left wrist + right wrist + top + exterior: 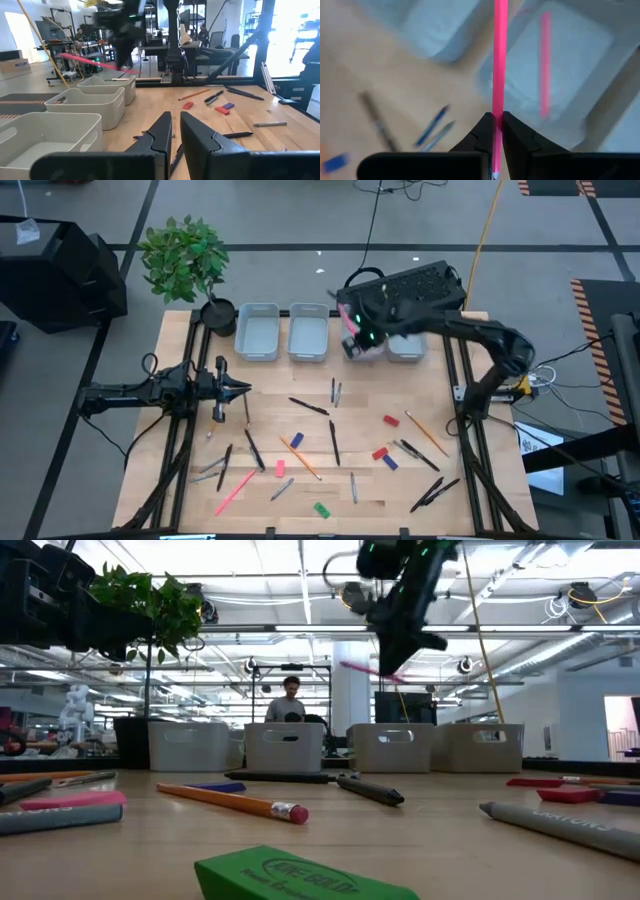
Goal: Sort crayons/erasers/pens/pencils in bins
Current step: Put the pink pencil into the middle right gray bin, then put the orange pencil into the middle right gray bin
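Four pale bins stand in a row at the table's far edge (258,330) (308,332) (405,345). My right gripper (352,328) hangs high above the third bin (392,747), shut on a long pink stick (499,60). Another pink stick (545,65) lies inside that bin. Pens, pencils and crayons lie scattered over the table among small erasers: red (390,420), blue (297,440), pink (280,468) and green (300,880). My left gripper (240,388) waits slightly open over the table's left part, holding nothing. My right gripper pinches the pink stick between its two fingers near one end (497,120); a short stub (493,172) shows behind the fingers. The fingers point down from above and lie across the stick. The stick juts out sideways (362,669), roughly level, clear of the bins.
A potted plant (185,255) stands at the far left corner beside the first bin. A black case (405,285) lies behind the bins. A long orange pencil (235,802) and dark pens (370,790) lie mid-table. A person (290,700) sits beyond the table.
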{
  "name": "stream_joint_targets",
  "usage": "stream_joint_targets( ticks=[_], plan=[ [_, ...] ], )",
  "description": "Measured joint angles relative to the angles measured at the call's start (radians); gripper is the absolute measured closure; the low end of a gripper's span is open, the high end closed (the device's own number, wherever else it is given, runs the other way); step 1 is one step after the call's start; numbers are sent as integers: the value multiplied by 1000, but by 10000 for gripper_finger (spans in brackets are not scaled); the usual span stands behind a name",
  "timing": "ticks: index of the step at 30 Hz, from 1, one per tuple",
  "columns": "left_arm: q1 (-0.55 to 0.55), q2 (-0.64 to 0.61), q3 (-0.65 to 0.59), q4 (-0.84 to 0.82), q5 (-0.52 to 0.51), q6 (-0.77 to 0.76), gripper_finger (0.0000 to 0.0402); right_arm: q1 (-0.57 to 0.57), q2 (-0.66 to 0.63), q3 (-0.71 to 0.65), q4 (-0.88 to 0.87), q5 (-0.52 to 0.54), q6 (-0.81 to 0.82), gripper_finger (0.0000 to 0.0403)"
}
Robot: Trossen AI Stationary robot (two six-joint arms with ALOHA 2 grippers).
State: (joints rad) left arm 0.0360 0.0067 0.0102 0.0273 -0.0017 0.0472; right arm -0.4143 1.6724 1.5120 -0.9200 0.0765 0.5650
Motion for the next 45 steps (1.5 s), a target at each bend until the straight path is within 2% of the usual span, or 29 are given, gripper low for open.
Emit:
stream_joint_targets(
  ticks=[3,8,14,19,30,35,38,42,45],
  plan=[
    [0,0,0,0,0,0,357,-82,82,64,-38,1,-90,383],
    [0,0,0,0,0,0,357,-150,177,75,-63,2,-182,383],
    [0,0,0,0,0,0,357,-157,221,24,-46,4,-211,383],
    [0,0,0,0,0,0,357,-156,224,-29,56,3,-212,375],
    [0,0,0,0,0,0,357,-155,224,-129,90,5,-167,314],
    [0,0,0,0,0,-1,357,-113,113,-131,63,9,-134,278],
    [0,0,0,0,0,0,357,-43,-10,-130,13,73,-102,266],
    [0,0,0,0,0,0,357,111,-173,-129,-115,119,-6,262],
    [0,0,0,0,0,0,357,263,-251,-130,-267,151,136,261]
  ],
)
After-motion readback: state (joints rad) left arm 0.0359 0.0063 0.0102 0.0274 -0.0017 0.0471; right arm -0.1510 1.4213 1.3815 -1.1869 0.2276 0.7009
